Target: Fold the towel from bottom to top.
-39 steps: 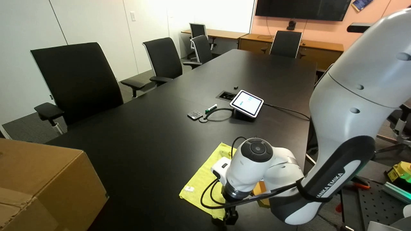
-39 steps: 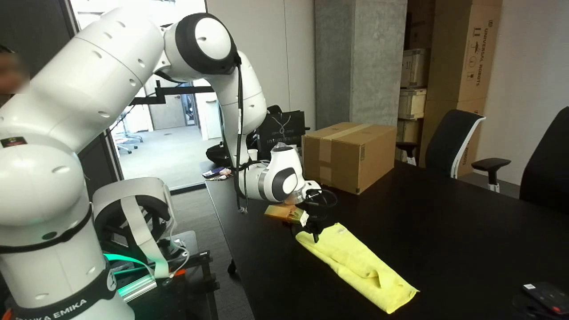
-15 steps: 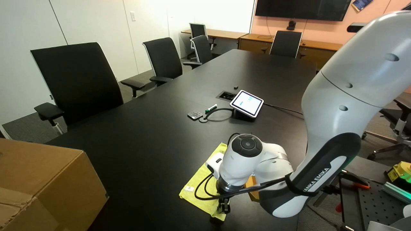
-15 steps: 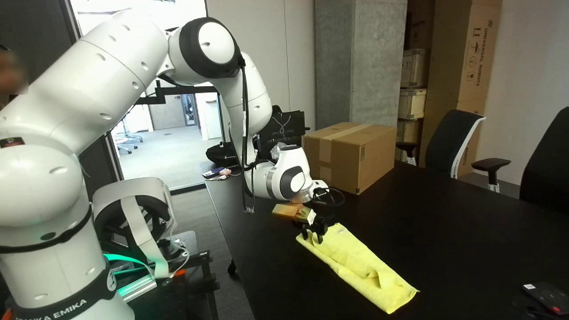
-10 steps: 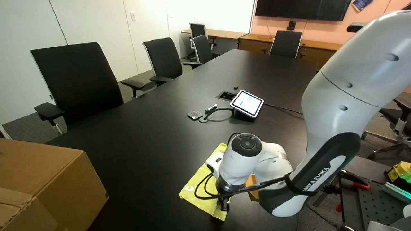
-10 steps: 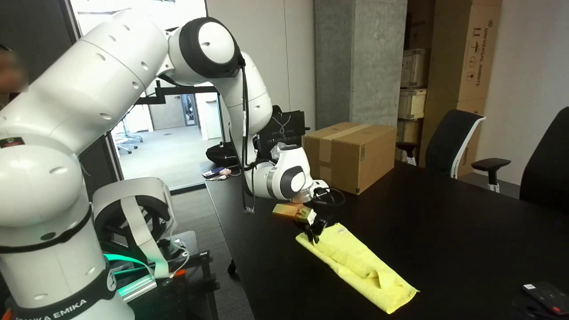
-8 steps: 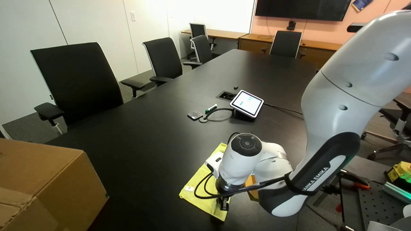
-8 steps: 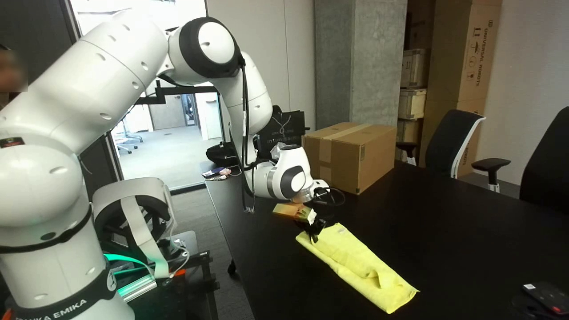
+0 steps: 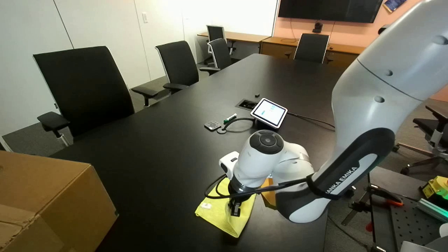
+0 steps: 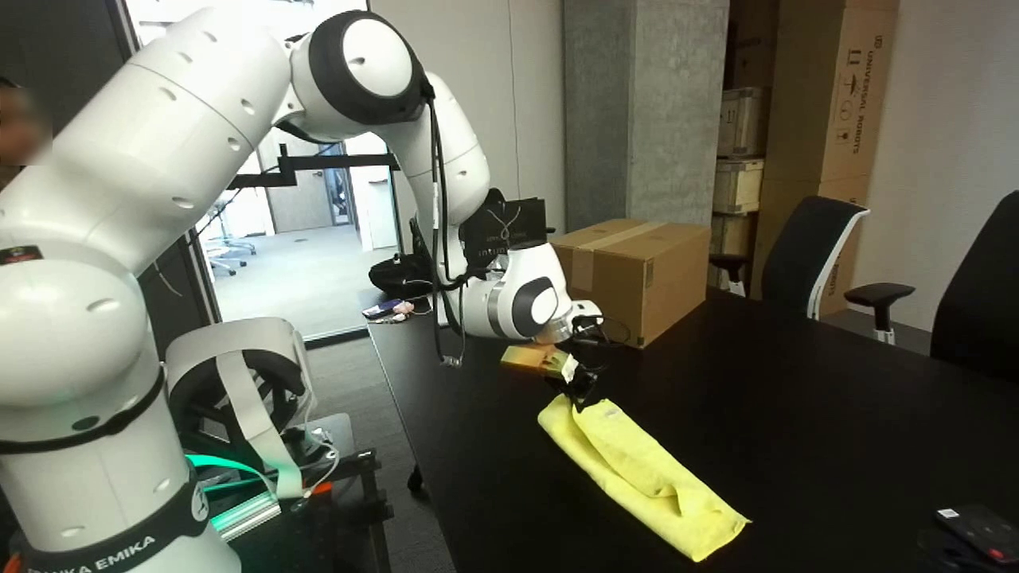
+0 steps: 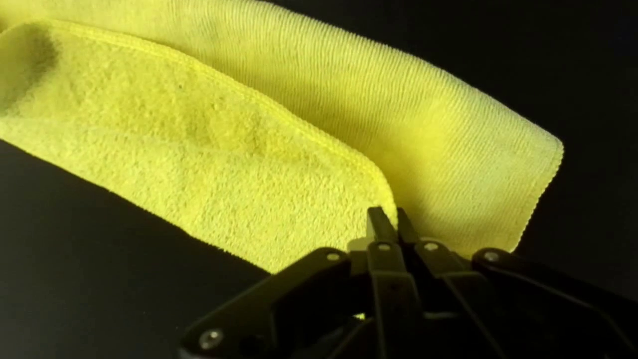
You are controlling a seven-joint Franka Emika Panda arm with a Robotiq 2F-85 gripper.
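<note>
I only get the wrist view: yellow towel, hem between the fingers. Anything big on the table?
Observer: Yes, a cardboard box; both exterior views show it.
Operator: Noted. Yellow towel is cut off at the left of my frame. What's past there?
Observer: Its far end lies on the black table, not over an edge, in an exterior view.
Operator: Any electronics on that table?
Observer: Yes, an exterior view shows a tablet with its screen lit.
</note>
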